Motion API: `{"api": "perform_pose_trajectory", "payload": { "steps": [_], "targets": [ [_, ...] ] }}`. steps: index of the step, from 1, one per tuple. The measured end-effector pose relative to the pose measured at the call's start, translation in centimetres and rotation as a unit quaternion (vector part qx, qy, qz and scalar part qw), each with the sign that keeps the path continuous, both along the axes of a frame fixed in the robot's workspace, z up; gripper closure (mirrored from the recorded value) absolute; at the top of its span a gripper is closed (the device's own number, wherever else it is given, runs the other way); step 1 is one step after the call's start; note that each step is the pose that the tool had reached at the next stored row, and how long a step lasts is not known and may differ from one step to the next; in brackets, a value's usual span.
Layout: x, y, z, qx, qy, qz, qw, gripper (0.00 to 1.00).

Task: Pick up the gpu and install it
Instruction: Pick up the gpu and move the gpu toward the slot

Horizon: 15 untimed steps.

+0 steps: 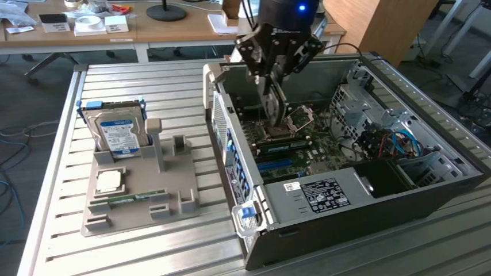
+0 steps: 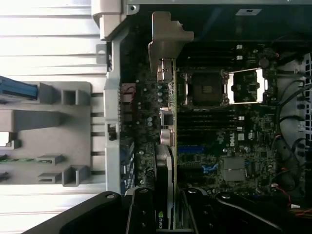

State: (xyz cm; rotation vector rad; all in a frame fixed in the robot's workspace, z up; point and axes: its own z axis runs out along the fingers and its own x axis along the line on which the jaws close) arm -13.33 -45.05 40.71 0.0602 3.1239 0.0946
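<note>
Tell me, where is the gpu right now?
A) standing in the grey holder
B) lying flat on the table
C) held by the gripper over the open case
C: the gripper grips the gpu on edge, hanging above the motherboard in the open case.

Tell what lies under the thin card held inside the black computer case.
Dark green motherboard, open silver processor socket beside; the strip directly beneath the thin gpu card is covered.
</note>
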Motion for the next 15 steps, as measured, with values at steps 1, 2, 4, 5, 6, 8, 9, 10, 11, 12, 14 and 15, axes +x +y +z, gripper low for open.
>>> {"api": "perform_pose_trajectory", "payload": {
  "steps": [1, 2, 4, 5, 6, 8, 9, 10, 11, 12, 14, 15],
  "targets": [
    [0.4, 0.00, 0.00, 0.0001, 0.0000, 0.000, 1.0000, 0.73],
    [0.9, 0.00, 0.00, 0.0004, 0.0000, 0.000, 1.0000, 0.73],
    [1.8, 0.00, -0.01, 0.0007, 0.0000, 0.000, 1.0000, 0.73],
    [2.3, 0.00, 0.00, 0.0008, 0.0000, 0.000, 1.0000, 0.73],
    [2.7, 0.00, 0.00, 0.0008, 0.0000, 0.000, 1.0000, 0.73],
    [3.6, 0.00, -0.01, 0.0011, 0.0000, 0.000, 1.0000, 0.73],
    [4.1, 0.00, -0.01, 0.0012, 0.0000, 0.000, 1.0000, 0.73],
    [4.6, 0.00, 0.00, 0.0012, 0.0000, 0.000, 1.0000, 0.73],
    [5.0, 0.00, 0.00, 0.0013, 0.0000, 0.000, 1.0000, 0.73],
    [5.5, 0.00, 0.00, 0.0014, 0.0000, 0.000, 1.0000, 0.73],
    [6.4, 0.00, 0.00, 0.0016, 0.0000, 0.000, 1.0000, 0.73],
    [6.8, 0.00, 0.00, 0.0017, 0.0000, 0.000, 1.0000, 0.73]
  ]
}}
